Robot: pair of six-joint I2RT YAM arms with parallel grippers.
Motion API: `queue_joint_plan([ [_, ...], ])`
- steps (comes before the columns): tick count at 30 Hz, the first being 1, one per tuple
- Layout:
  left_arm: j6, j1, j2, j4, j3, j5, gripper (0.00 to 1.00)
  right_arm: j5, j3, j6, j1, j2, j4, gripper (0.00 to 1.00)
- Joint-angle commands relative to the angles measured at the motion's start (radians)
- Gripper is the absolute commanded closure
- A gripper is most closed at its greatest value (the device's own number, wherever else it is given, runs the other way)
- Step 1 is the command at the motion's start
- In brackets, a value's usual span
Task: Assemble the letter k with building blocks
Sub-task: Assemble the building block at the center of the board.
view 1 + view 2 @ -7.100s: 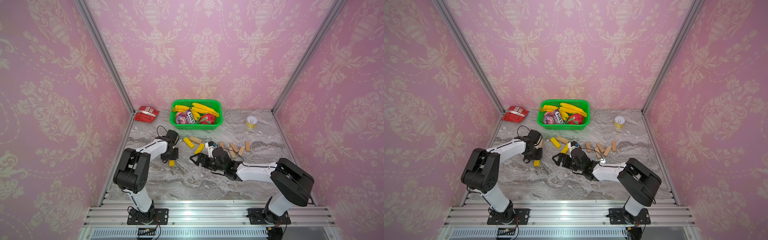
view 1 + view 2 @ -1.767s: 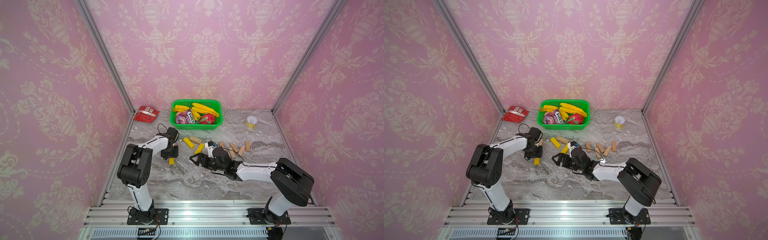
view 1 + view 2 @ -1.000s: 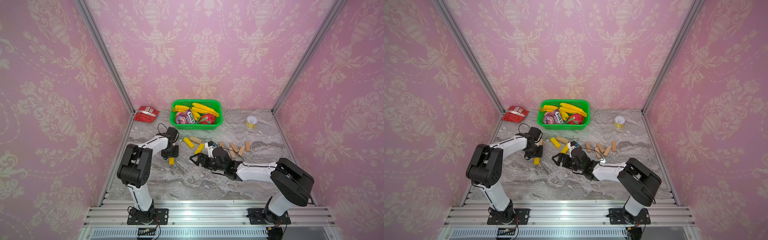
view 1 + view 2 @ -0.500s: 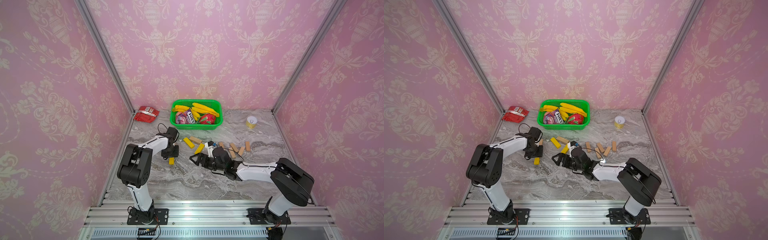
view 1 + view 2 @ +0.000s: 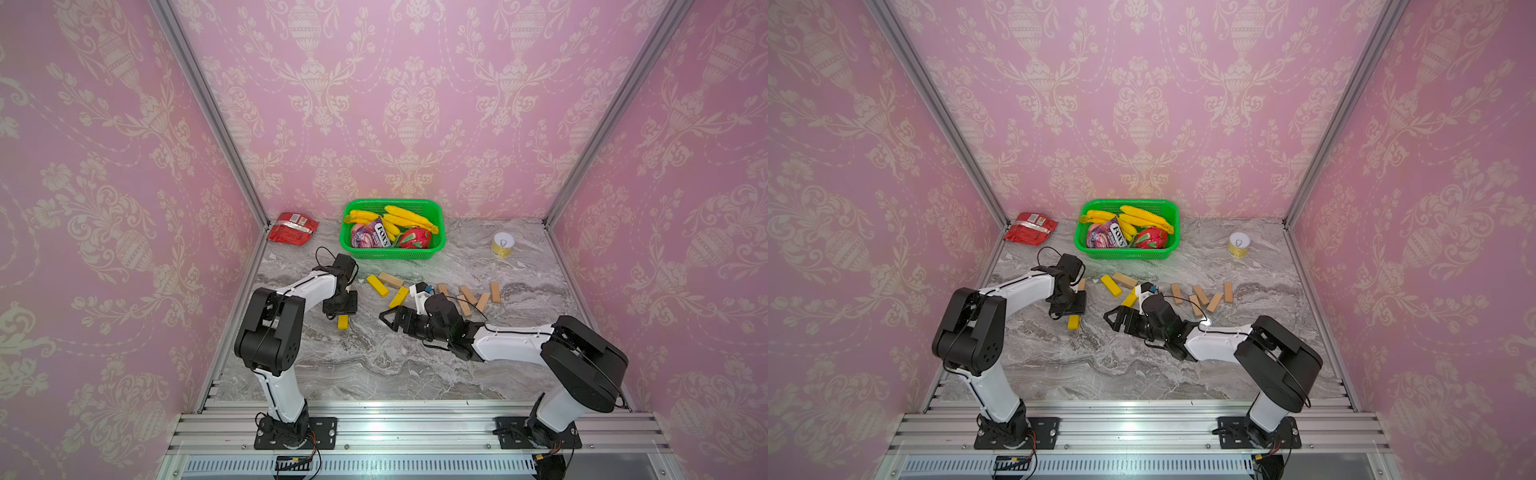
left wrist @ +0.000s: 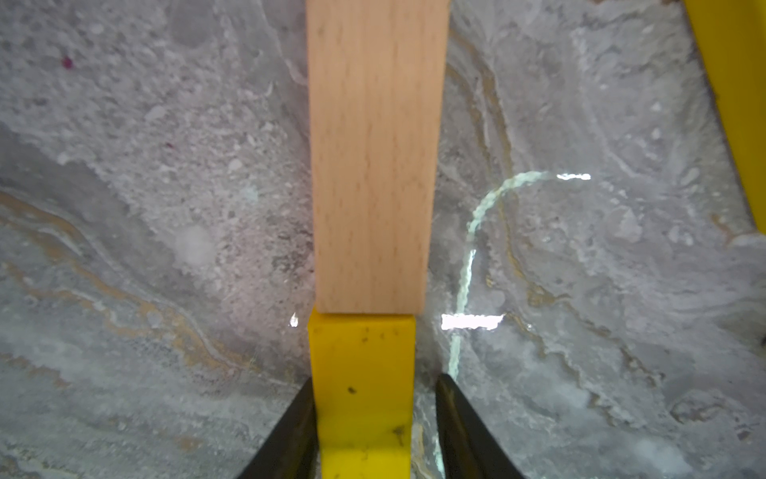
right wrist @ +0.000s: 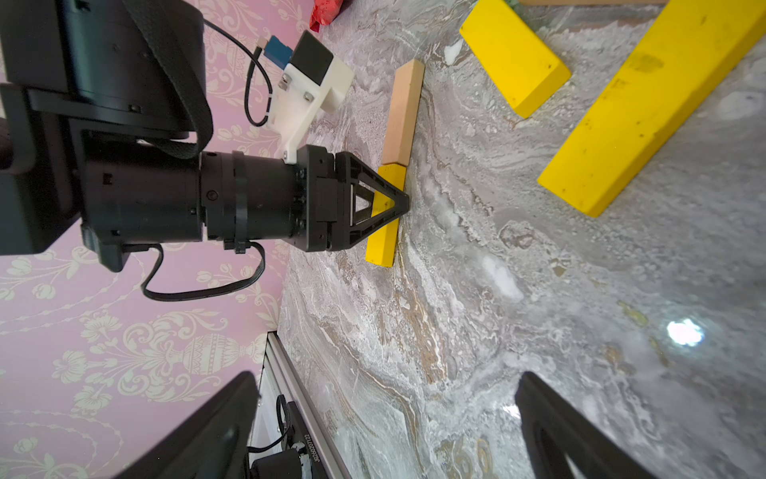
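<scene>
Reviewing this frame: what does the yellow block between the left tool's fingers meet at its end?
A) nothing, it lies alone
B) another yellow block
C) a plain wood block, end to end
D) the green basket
C: in the left wrist view, the yellow block straddled by the left tool butts end to end against a wood block lying in line with it.

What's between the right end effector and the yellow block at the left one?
Only bare marble tabletop lies between right end effector and yellow block, in both top views.

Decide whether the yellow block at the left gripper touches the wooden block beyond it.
Touching: left wrist view shows the yellow block butting the wooden block end to end.
</scene>
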Motion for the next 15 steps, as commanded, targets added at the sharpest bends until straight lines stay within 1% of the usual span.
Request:
queue_joint_plan([
  [1, 0.016, -0.007, 0.034, -0.018, 0.012, -0.008, 0.53, -0.012, 0.015, 0.003, -0.005, 0.019, 0.018, 0.0],
  [7, 0.015, -0.012, 0.005, -0.02, 0.004, -0.012, 0.53, -0.012, 0.016, 0.001, -0.005, 0.02, 0.021, 0.0],
  [11, 0.017, -0.02, -0.039, -0.017, -0.005, -0.024, 0.53, -0.014, 0.018, 0.0, -0.007, 0.023, 0.021, 0.0],
  [15, 0.015, -0.019, -0.02, -0.024, 0.004, -0.02, 0.53, -0.014, 0.01, 0.003, -0.006, 0.017, 0.031, 0.0],
])
